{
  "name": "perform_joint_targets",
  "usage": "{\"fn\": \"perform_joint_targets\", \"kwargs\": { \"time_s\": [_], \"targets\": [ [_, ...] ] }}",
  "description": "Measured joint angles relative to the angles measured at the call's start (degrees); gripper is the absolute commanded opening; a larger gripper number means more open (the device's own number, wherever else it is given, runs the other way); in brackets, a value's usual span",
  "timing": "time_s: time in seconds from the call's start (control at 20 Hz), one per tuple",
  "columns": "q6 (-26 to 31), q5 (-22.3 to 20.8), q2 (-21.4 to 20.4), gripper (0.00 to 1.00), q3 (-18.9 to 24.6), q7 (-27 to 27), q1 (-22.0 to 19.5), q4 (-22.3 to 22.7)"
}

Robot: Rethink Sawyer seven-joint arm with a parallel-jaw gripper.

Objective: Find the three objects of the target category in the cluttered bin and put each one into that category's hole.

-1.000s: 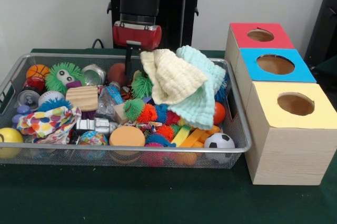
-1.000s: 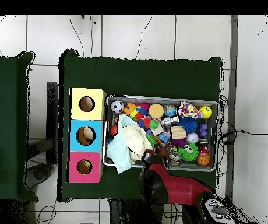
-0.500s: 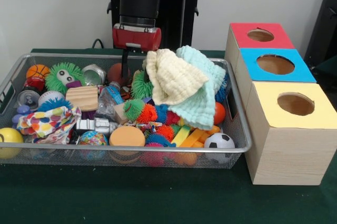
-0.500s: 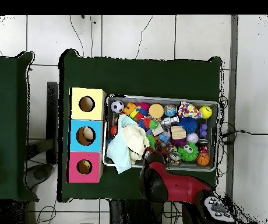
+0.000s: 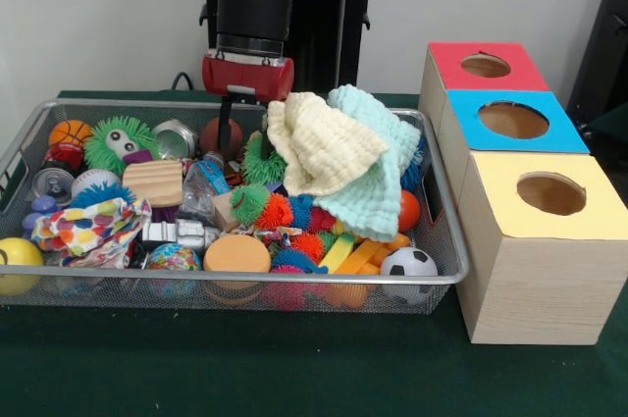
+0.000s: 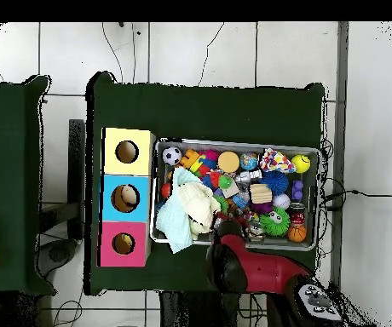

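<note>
Hanging at the bin's (image 5: 245,278) far rim in the front view, the hand (image 5: 228,132) is showing one dark finger; it is open. Right of it, cream and mint cloths (image 5: 339,157) are lying heaped; further right, the hole (image 5: 485,65) is sitting in the red-topped box.

From overhead, the arm is covering the hand (image 6: 226,225), with the bin (image 6: 238,142) beyond it and the hole (image 6: 123,243) off to its left on the bench (image 6: 208,111).

My table (image 5: 245,378) wears dark green cloth; plain white wall (image 5: 98,15) behind it, white tiled floor (image 6: 199,51) around it, second green table (image 6: 8,179) beside it.
</note>
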Motion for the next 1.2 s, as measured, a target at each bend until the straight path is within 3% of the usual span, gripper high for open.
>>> {"fn": "perform_joint_targets", "kwargs": {
  "time_s": [0.7,1.2],
  "targets": [
    [-5.33,0.09,5.62,1.00,-4.33,0.00,2.23,-4.82],
    [-3.34,1.16,7.03,1.00,-5.33,0.00,2.59,-6.54]
  ]
}}
